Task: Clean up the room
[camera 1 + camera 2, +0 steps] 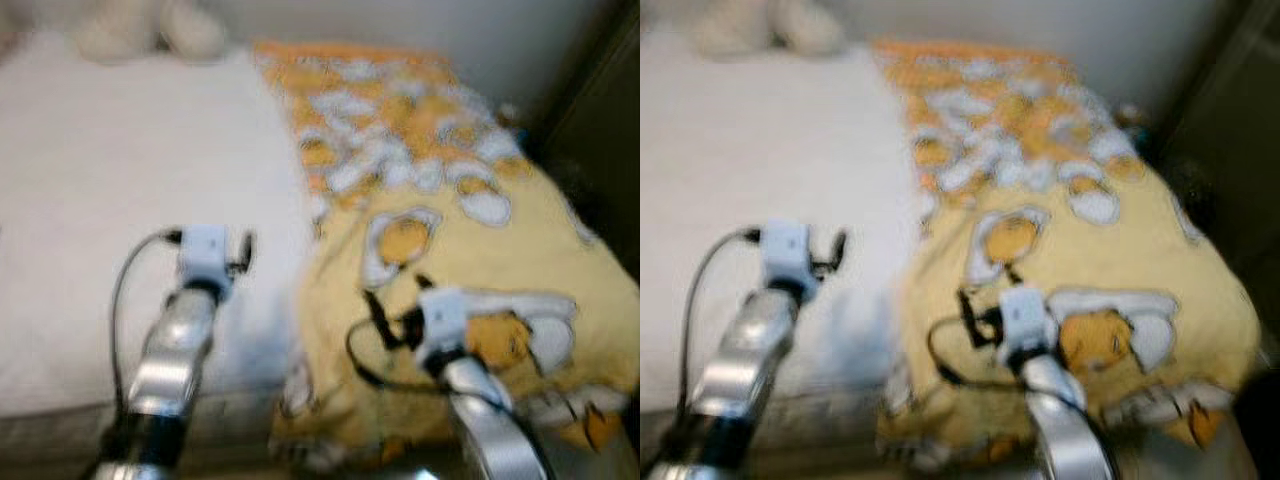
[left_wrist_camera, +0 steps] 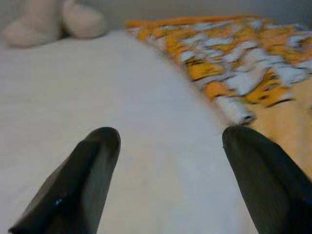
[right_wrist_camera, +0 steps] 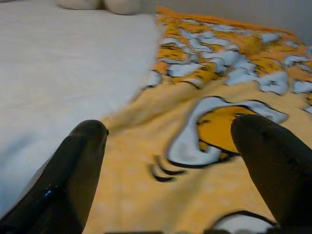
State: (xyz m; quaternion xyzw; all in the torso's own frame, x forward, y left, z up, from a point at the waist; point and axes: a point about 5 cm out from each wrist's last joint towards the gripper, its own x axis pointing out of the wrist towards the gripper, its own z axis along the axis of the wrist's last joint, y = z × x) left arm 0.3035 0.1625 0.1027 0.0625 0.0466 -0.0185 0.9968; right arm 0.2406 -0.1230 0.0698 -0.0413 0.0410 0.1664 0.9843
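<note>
Hovering over the blanket [image 1: 440,230], your right gripper [image 3: 170,146] is nearer it, fingers spread, empty; blanket runs away lengthwise. Left gripper [image 2: 170,156], also spread, hangs over bare bed [image 1: 120,180].

Both silver arms extend forward from the lower edge of the head views, which are blurred. The left arm [image 1: 175,350] rises at a slight rightward lean; the left gripper [image 2: 168,146] has its two black fingers spread wide apart. The right arm [image 1: 490,420] leans leftward; the right gripper [image 3: 170,141] likewise holds its fingers [image 3: 73,170] wide apart, gripping nothing.
</note>
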